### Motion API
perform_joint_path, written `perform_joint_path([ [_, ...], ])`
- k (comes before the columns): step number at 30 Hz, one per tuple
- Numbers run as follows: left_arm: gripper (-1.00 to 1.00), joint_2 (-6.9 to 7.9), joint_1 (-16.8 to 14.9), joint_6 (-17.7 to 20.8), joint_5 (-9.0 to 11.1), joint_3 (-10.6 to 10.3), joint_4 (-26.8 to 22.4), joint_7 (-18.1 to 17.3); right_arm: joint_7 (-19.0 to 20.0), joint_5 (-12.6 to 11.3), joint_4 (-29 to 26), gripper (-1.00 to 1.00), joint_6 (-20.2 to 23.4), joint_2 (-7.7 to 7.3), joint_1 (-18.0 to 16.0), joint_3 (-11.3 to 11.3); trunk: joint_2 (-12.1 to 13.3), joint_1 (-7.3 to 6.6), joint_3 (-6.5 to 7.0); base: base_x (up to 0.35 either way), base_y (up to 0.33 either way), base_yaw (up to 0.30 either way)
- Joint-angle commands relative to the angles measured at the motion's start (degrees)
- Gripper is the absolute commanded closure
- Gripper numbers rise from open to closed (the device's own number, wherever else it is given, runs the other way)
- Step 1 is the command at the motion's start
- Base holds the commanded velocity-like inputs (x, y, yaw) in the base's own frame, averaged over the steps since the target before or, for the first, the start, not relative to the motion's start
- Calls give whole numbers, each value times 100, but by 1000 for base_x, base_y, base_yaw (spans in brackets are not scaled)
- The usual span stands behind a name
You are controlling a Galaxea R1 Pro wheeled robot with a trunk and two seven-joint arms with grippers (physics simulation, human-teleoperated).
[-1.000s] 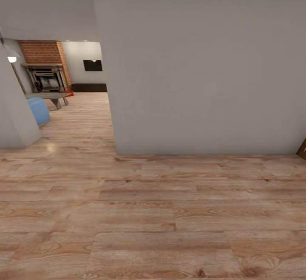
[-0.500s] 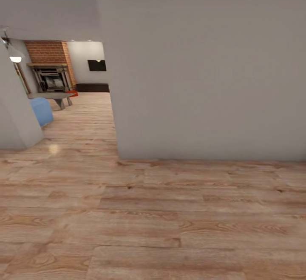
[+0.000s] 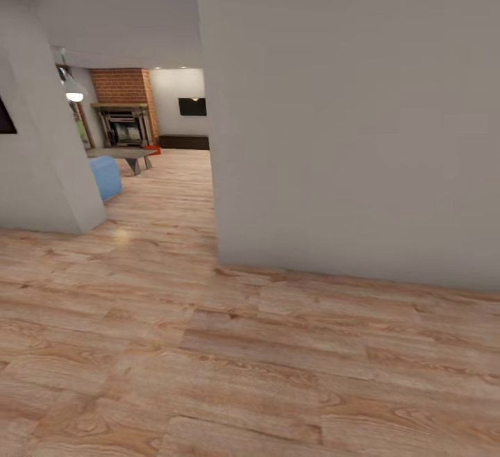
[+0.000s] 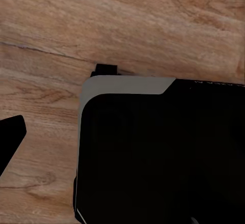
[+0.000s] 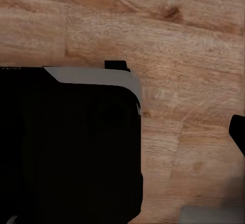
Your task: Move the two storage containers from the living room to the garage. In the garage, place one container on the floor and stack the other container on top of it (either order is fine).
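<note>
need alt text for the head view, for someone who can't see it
A plain grey-white wall blocks most of the view, standing on light wood plank flooring. Left of it, an opening leads to a far room with a brick fireplace, a black wall TV, a low grey table and part of a light blue sofa.

A grey wall blocks the right; open plank floor leads left past a pillar.
</note>
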Motion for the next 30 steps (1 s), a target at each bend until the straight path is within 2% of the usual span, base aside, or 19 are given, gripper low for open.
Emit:
perform_joint_path([
  [1, -100, 1, -5, -16, 59, -9, 9, -23, -6, -52, 16, -100, -30, 4, -6, 48, -4, 4, -7, 322, 0, 271],
  [30, -100, 1, -5, -15, 59, -9, 9, -22, -7, -52, 16, -100, -38, 4, -6, 48, -4, 4, -7, 322, 0, 271],
])
